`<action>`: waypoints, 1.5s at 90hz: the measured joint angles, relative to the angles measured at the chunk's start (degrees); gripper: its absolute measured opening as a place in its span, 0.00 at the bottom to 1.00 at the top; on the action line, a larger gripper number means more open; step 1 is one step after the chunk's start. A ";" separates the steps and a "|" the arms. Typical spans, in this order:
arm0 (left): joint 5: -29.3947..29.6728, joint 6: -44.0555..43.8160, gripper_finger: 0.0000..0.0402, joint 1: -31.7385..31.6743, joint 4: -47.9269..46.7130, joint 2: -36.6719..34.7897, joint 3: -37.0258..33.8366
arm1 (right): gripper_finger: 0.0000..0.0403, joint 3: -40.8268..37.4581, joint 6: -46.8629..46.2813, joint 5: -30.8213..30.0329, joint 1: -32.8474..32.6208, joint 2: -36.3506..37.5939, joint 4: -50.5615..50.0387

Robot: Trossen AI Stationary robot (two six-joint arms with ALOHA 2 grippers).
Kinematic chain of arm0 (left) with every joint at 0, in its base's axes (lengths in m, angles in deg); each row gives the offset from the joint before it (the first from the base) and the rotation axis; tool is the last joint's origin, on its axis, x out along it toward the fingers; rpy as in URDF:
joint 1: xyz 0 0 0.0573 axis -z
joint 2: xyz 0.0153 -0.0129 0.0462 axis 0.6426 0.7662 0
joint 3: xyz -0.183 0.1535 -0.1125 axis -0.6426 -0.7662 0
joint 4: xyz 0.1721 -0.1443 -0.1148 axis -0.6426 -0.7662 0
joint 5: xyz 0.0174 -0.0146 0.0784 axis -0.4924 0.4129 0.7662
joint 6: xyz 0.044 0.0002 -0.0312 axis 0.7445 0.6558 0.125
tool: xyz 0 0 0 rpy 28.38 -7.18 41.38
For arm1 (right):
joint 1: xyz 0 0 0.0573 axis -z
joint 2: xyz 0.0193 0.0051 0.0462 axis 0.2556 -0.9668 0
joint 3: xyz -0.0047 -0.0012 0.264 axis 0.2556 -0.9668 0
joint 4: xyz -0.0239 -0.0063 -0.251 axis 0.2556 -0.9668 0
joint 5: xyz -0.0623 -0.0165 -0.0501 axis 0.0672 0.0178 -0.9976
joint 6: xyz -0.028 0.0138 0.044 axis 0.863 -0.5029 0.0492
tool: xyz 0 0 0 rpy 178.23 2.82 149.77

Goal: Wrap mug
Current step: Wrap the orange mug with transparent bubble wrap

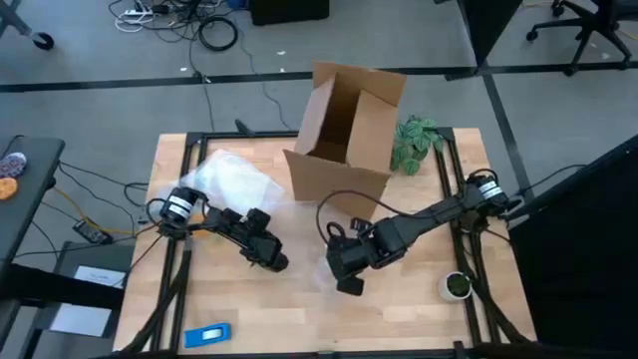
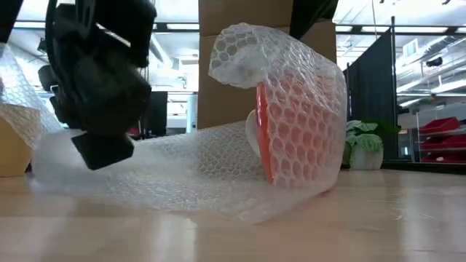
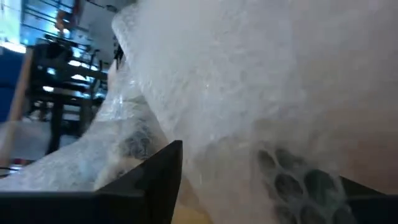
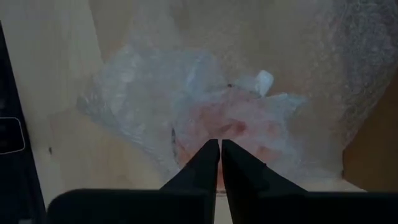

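On the pale wooden desk point(image 1: 239, 319), read from the high view as a clock face, a flat blue rectangular object point(image 1: 207, 335) lies at about seven o'clock, near the front edge. A crumpled heap of clear bubble wrap point(image 1: 235, 179) sits at ten o'clock, and the left claw point(image 1: 276, 261) hangs just below it, toward the desk's centre. In its own wrist view a sheet of wrap fills the space past its dark fingers point(image 3: 152, 180); I cannot tell whether that claw is clenched or released.

One open brown cardboard box point(image 1: 344, 130) stands at twelve o'clock with its flaps up. Only bare cardboard shows on its visible inner walls (its floor cannot be seen).

The right claw point(image 1: 351, 284) is at the centre, slightly toward six o'clock, with its fingers point(image 4: 208, 165) pressed together tip to tip, holding nothing, over a second clear bubble wrap sheet point(image 4: 186, 106). The small bright orange rounded mug point(image 2: 263, 138) lies inside that sheet on the desk directly under the right claw. In the low view the wrap curls up and over it, with the orange showing through the bubbles.

One green leafy plant point(image 1: 417, 142) stands at one o'clock, just beside the box. One small dark green round object with a white rim point(image 1: 457, 286) rests at four o'clock.
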 joint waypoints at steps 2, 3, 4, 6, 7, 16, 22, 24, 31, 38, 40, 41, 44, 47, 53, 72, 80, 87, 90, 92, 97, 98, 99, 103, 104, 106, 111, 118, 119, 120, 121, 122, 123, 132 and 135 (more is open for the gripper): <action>-0.01 1.54 0.48 0.09 0.15 0.00 -0.04 | 0.00 0.00 0.00 0.00 0.00 0.00 0.01; 0.02 2.31 0.47 0.22 0.26 0.00 -0.03 | 0.00 0.00 0.00 0.00 0.00 0.00 0.02; 0.06 3.07 0.47 0.36 0.38 0.00 -0.01 | 0.00 0.00 0.00 0.00 0.00 0.00 0.02; 0.24 4.28 0.46 0.67 0.61 0.00 0.05 | 0.00 0.00 0.01 0.00 0.00 0.00 0.02; 0.39 4.68 0.45 0.85 0.67 0.00 0.10 | 0.00 0.00 0.02 0.00 0.00 0.00 0.02; 3.14 5.48 0.33 3.28 0.43 0.00 1.11 | 0.00 0.00 0.11 -0.01 0.00 0.00 1.00; 4.62 4.89 0.21 4.61 -1.03 -0.02 1.81 | 0.00 0.00 0.96 -0.02 -0.07 0.00 2.10; 4.85 4.74 0.16 4.88 -1.38 -0.02 1.99 | 0.00 -0.02 1.22 -0.02 -0.18 0.00 2.38; 4.34 4.57 0.04 6.32 -2.18 -0.03 2.65 | 0.00 0.00 0.98 0.67 -0.59 0.00 2.10; 3.24 3.02 0.02 8.96 -4.33 -0.17 2.67 | 0.00 0.00 -0.99 3.44 -1.66 0.08 -1.70; 3.24 1.93 0.02 9.76 -5.14 -0.17 2.67 | 0.00 0.00 -1.88 3.97 -2.09 0.18 -2.92; 3.27 1.23 0.02 10.08 -5.62 -0.17 2.67 | 0.00 0.00 -2.42 4.12 -2.29 0.19 -3.53; 3.27 -0.85 0.01 10.98 -6.61 -0.20 2.65 | 0.00 0.00 -3.97 4.69 -2.92 0.29 -4.98; 3.68 -2.30 0.01 11.83 -6.61 -0.27 2.62 | 0.00 0.00 -5.41 5.34 -3.71 0.42 -6.16; 5.61 -5.47 0.00 13.33 -5.71 -1.08 2.47 | 0.00 0.00 -8.13 6.49 -5.31 0.59 -8.11; 14.31 -15.04 0.00 16.97 -6.25 -1.25 4.44 | 0.00 -4.07 -14.64 7.05 -8.82 0.63 -6.33; 16.18 -21.27 0.00 18.93 -6.27 -1.27 4.46 | 0.00 -9.01 -16.30 6.34 -9.74 0.68 -4.66; 17.70 -25.80 0.00 21.12 -6.32 -1.27 4.19 | 0.00 -13.07 -18.11 6.34 -10.43 0.59 -3.20; 18.46 -27.70 0.00 22.05 -6.35 -1.27 4.00 | 0.00 -14.97 -18.82 5.85 -10.60 0.64 -1.95; 18.88 -29.06 0.00 22.60 -6.31 -1.27 3.85 | 0.00 -16.16 -19.13 5.33 -10.69 0.68 -0.85; 20.03 -32.86 0.00 23.79 -6.29 -1.27 3.70 | 0.00 -18.76 -19.19 3.10 -10.71 0.58 1.73; 20.31 -33.48 0.00 24.01 -6.32 -1.27 3.68 | 0.00 -19.14 -19.17 2.36 -10.69 0.56 2.13; 20.60 -34.05 0.00 24.22 -6.34 -1.27 3.67 | 0.00 -19.51 -19.10 1.61 -10.66 0.55 2.53; 21.61 -35.78 0.00 25.02 -6.33 -1.27 3.65 | 0.00 -20.69 -18.21 -1.34 -10.44 0.55 4.23; 21.85 -36.06 0.00 25.20 -6.32 -1.27 3.65 | 0.00 -20.96 -17.80 -2.00 -10.35 0.58 4.86; 22.33 -36.59 0.00 25.55 -6.32 -1.27 3.64 | 0.00 -21.47 -16.98 -3.20 -10.12 0.63 6.25; 23.48 -37.89 0.00 26.29 -6.32 -1.27 3.63 | 0.00 -22.65 -15.12 -5.66 -9.34 0.63 9.39; 25.43 -40.24 0.00 27.43 -6.27 -1.81 3.63 | 0.00 -23.47 -12.59 -7.18 -8.26 0.61 11.18; 25.82 -40.40 0.00 27.62 -6.27 -1.95 3.63 | 0.00 -23.53 -12.23 -7.25 -8.06 0.61 11.55; 26.22 -40.55 0.00 27.74 -6.30 -2.14 3.63 | 0.00 -23.55 -11.88 -7.35 -7.85 0.55 11.93; 26.64 -40.69 0.00 27.86 -6.32 -2.32 3.63 | 0.00 -23.56 -11.53 -7.44 -7.64 0.47 12.34; 27.11 -40.82 0.00 27.99 -6.30 -2.51 3.63 | 0.00 -23.56 -11.19 -7.52 -7.41 0.37 12.79; 27.59 -41.04 0.00 28.12 -6.32 -2.72 3.63 | 0.00 -23.56 -10.90 -7.60 -7.22 0.28 13.15; 31.64 -41.92 0.00 28.89 -6.41 -4.83 3.61 | 0.00 -23.67 -7.74 -8.50 -5.77 -0.04 14.73; 32.82 -41.95 0.00 29.01 -6.39 -5.52 3.63 | 0.00 -23.67 -6.53 -8.84 -5.22 -0.04 15.99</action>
